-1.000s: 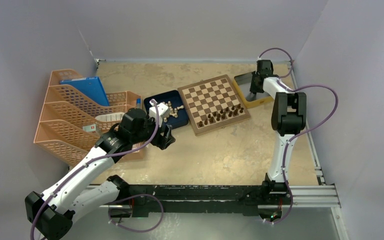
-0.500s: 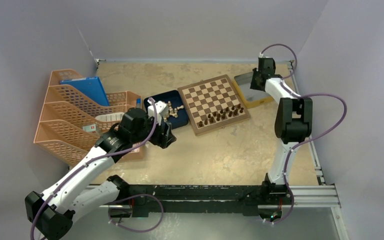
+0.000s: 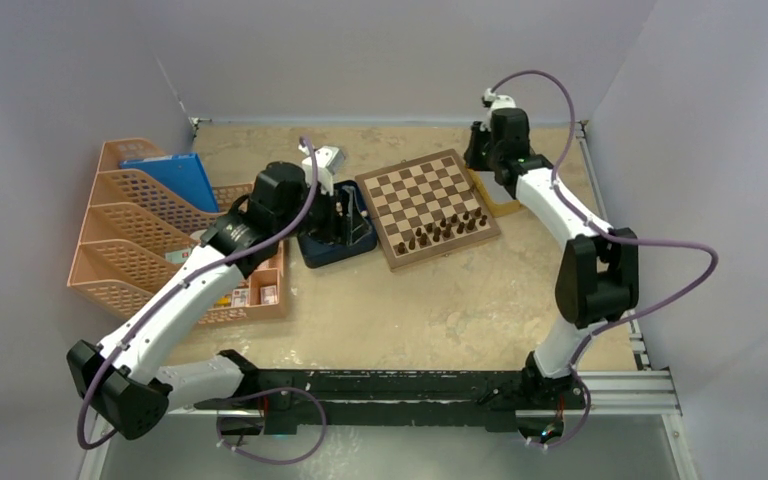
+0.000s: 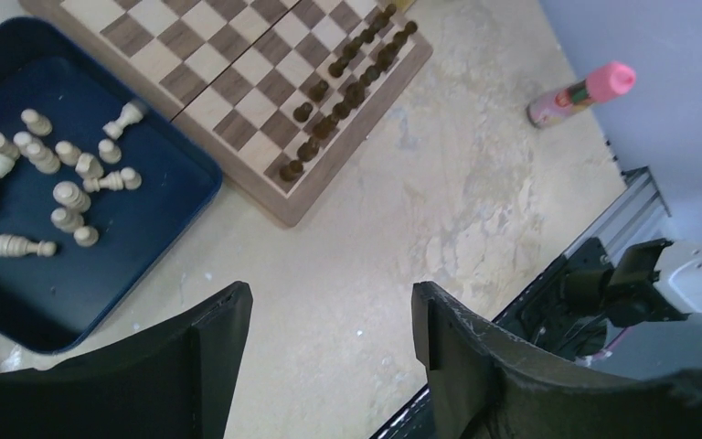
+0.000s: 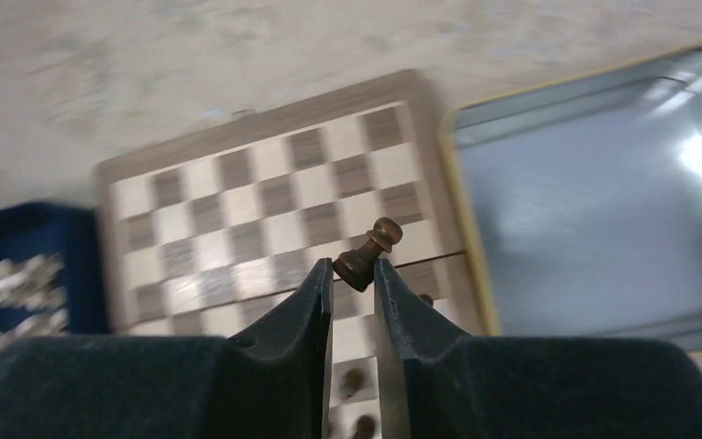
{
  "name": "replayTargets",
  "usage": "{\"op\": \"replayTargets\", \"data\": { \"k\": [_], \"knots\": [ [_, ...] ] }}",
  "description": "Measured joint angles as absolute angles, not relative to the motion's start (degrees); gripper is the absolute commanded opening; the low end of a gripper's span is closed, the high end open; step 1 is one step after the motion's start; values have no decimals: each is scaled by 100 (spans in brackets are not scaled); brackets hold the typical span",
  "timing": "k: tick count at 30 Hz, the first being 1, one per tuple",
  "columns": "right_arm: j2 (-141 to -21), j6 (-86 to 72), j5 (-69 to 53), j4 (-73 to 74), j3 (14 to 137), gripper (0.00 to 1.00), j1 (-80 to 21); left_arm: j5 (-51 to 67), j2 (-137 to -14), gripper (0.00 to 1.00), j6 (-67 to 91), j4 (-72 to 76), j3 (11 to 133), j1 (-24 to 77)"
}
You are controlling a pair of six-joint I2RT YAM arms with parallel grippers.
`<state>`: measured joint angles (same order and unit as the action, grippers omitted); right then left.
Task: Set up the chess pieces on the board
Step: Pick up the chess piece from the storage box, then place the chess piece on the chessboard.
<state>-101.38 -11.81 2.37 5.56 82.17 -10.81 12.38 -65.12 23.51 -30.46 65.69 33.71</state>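
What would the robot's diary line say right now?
right hand: shut on dark piece, near board | left hand: open, empty, by blue tray

We count one board, one blue tray, one silver tin and one pink-topped bottle. About fifteen dark pieces stand on the board, too tiny to count for sure. One more dark pawn sits in the right tool. At least twelve pale pieces lie in the tray.

The board, 1 blue tray and 1 tin are laid on the beige table. Orange racks are set at its left.
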Motion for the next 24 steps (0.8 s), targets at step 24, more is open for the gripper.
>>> {"op": "replayTargets", "data": {
  "k": [24],
  "knots": [
    [-8709, -1236, -762, -578, 6488, 20, -2335, 2032, -7629, 51, 2810, -2445, 7338, 2947]
  ]
}}
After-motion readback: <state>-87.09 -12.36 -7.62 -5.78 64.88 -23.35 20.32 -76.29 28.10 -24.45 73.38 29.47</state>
